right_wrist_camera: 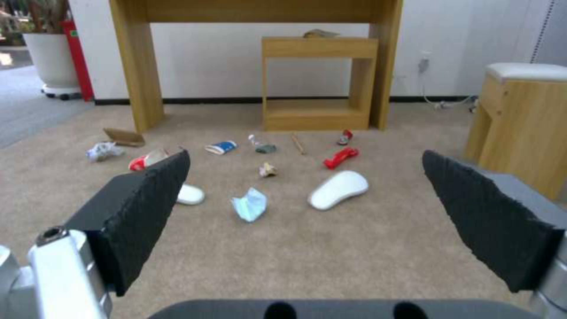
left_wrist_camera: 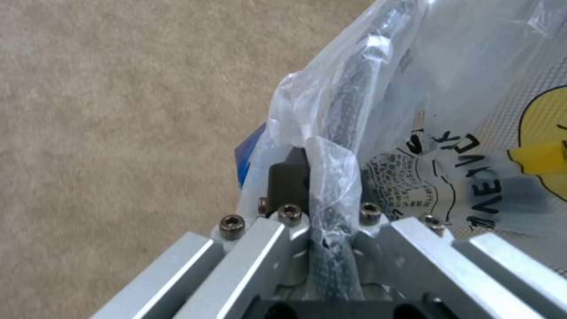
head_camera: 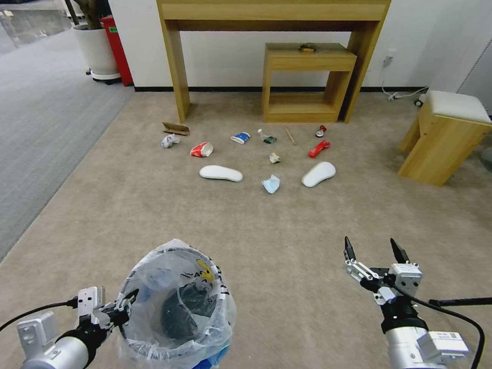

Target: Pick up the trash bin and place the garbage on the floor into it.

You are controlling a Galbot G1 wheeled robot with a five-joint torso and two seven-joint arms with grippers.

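Left gripper (head_camera: 128, 302) pinches the bag-lined round blue trash bin (head_camera: 177, 307) at its rim for carrying; right gripper (head_camera: 373, 250) hovers spread wide, ready for litter.

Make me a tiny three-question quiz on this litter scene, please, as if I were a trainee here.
1. True or false: the left pincer grips the bin by its rim.
2. Which lies between the two insoles? A) can B) mask C) cardboard
3. Fill in: the right pincer is ____ and holds nothing.

Key: 1 true; the left wrist view shows it clamped on the bagged rim. 2 B, the blue mask. 3 open, hovering above the carpet.
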